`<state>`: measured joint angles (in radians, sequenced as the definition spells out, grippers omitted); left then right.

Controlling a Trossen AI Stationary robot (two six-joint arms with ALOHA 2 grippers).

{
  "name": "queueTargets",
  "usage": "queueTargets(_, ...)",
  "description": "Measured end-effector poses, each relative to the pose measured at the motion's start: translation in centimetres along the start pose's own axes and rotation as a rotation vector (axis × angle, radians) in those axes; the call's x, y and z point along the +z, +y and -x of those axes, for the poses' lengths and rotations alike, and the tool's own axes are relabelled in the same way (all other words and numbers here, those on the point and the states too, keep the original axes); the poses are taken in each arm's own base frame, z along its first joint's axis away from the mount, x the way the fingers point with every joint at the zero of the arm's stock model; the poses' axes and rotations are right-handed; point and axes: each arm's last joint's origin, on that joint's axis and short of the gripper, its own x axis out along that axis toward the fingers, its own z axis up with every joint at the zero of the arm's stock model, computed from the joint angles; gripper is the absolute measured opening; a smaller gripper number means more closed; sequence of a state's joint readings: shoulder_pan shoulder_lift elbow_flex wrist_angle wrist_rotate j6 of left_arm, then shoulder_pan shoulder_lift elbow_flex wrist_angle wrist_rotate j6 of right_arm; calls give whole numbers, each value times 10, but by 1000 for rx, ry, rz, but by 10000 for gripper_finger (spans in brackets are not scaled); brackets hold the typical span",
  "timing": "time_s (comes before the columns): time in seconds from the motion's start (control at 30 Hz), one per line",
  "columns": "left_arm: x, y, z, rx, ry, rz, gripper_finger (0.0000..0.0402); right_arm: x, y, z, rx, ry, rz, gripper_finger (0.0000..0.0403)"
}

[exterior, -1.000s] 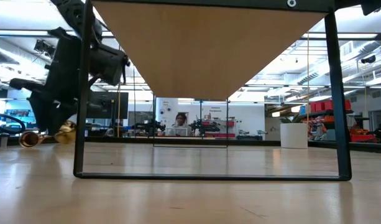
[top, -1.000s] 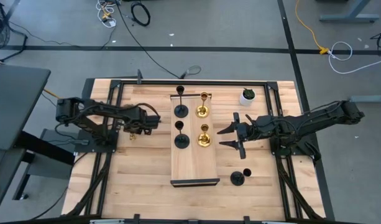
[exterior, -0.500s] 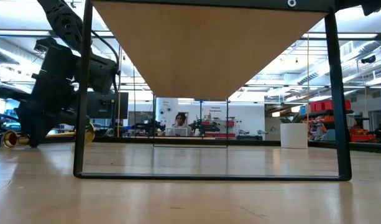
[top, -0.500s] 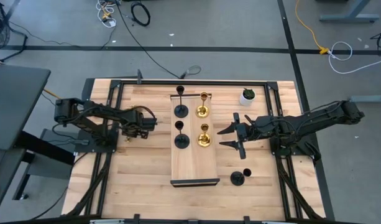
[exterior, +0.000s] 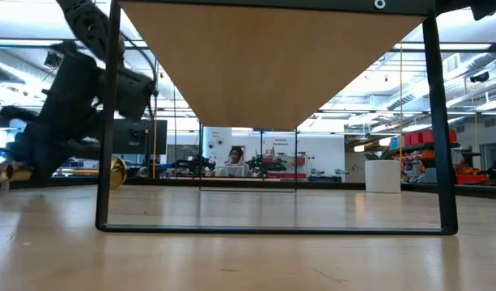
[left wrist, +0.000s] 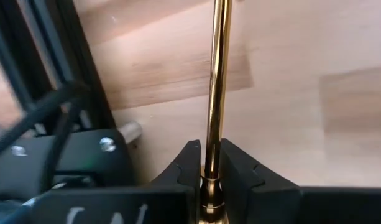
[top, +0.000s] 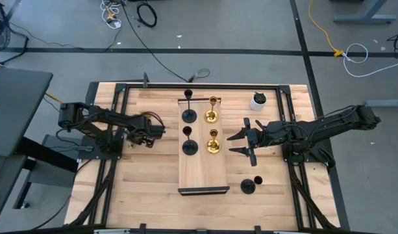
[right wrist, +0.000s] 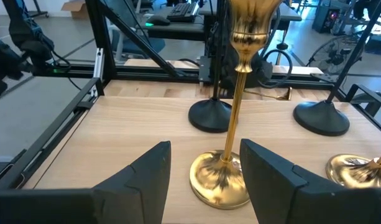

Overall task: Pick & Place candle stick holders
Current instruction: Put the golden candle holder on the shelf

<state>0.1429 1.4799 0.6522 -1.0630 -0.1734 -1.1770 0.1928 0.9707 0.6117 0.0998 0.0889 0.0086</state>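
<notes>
A gold candle stick holder (left wrist: 216, 93) is clamped at its thin, slippery stem by the left end effector (left wrist: 209, 163), lying low over the surface (top: 147, 175) left of the board (top: 200, 170). It is judged rigid and light. The right end effector (right wrist: 206, 163) is spread wide near a standing gold holder (right wrist: 235, 112).

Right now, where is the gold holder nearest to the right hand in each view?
High view: gold holder on the raised board, beside the open right hand.
Low view: hidden above the board's underside.
Left wrist view: absent; left hand grips a second gold holder.
Right wrist view: centre, between the fingers.
Shared landmark: the board.
</notes>
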Motion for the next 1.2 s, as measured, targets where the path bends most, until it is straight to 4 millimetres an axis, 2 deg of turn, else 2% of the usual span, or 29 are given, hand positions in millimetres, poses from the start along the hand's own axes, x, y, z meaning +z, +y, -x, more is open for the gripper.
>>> queueTargets(0.23, -1, 1, 44, 107, -24, -80, 35, 0, 0, 0, -1, -2, 0, 191)
queueTargets(0.43, -8, 5, 91, 169, -68, -158, 35, 0, 0, 0, -1, -3, 0, 191)
queueTargets(0.67, -16, -4, 138, -4, -156, -310, 35, 1, 0, 0, 0, -6, 0, 191)
queueTargets(1.2, -32, -2, 207, -272, -240, -418, 35, 3, 0, 0, 0, -33, -20, 191)
